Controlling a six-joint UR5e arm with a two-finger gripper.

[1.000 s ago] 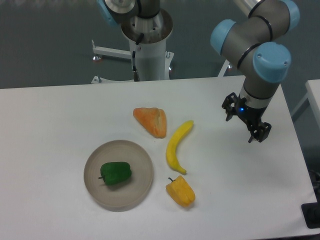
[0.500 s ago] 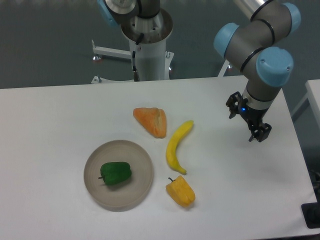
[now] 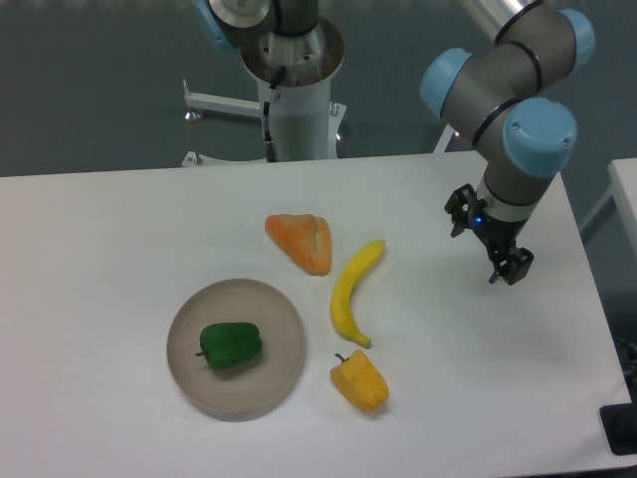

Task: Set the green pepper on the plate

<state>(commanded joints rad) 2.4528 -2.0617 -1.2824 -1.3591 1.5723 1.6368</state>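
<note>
The green pepper [image 3: 231, 345] lies on the plate [image 3: 282, 375], a round beige-grey dish at the front left of the white table. The pepper sits a little left of the dish's middle, stem to the left. My gripper [image 3: 486, 242] hangs over the right side of the table, far from the plate. Its fingers [image 3: 510, 267] stand apart and hold nothing.
A banana [image 3: 352, 290] lies right of the plate. A yellow-orange pepper [image 3: 361, 379] lies below the banana's lower end. An orange wedge-shaped piece [image 3: 302, 240] lies behind the plate. The arm's base column [image 3: 295, 95] stands behind the table's back edge.
The gripper shifted slightly right half a second ago and has now come back a little to the left. The pepper and the other things have not moved.
</note>
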